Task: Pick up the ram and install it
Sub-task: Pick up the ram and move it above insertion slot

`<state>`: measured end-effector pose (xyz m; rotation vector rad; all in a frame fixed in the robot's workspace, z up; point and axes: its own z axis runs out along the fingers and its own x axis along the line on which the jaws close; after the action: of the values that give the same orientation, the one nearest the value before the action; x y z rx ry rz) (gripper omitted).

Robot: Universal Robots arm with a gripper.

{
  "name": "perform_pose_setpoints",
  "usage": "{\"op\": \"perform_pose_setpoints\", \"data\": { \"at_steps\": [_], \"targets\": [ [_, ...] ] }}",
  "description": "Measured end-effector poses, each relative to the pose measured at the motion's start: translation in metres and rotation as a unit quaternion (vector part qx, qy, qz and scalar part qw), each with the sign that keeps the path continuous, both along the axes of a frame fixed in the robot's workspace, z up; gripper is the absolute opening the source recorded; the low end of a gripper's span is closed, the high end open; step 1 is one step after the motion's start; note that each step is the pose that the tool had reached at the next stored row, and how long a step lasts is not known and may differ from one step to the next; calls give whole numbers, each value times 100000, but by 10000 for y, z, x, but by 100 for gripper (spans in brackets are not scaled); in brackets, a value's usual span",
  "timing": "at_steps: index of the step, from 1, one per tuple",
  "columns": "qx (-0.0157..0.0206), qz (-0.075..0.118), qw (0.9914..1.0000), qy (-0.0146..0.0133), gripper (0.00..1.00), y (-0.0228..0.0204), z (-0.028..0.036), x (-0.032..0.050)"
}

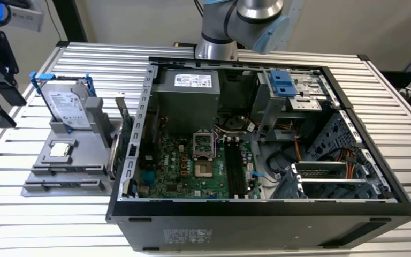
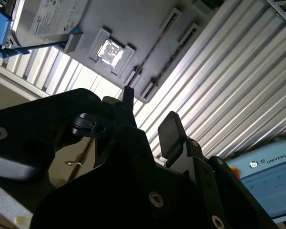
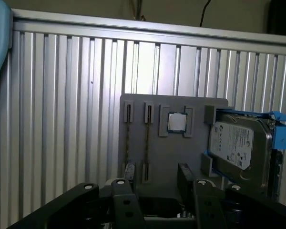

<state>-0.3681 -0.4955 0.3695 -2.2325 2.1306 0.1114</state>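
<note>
Edge-on in its grey holder [image 3: 171,157], the ram [image 3: 146,143] runs lengthwise away from the wide-open, empty tool [image 3: 156,174]; the exterior view adds an open computer case [image 1: 263,225] beside the holder.

Cropped and covered
Arm [image 1: 216,27] cropped at the exterior view's top; in the first wrist view the gripper [image 3: 153,179] covers the tray's [image 3: 174,152] edge.
</note>
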Motion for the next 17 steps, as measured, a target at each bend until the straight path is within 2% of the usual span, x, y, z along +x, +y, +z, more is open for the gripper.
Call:
{"op": "perform_pose_setpoints", "data": {
  "at_steps": [4, 12, 14, 17],
  "targets": [
    [-228, -3, 100000, -19, 100, 3, -66, -1],
    [-969, -7, 99995, -169, 100, 15, -185, -1],
    [-1091, -22, 99993, -373, 100, 19, -208, 0],
    [-1168, -214, 99989, -833, 100, 21, -237, 0]
  ]
}}
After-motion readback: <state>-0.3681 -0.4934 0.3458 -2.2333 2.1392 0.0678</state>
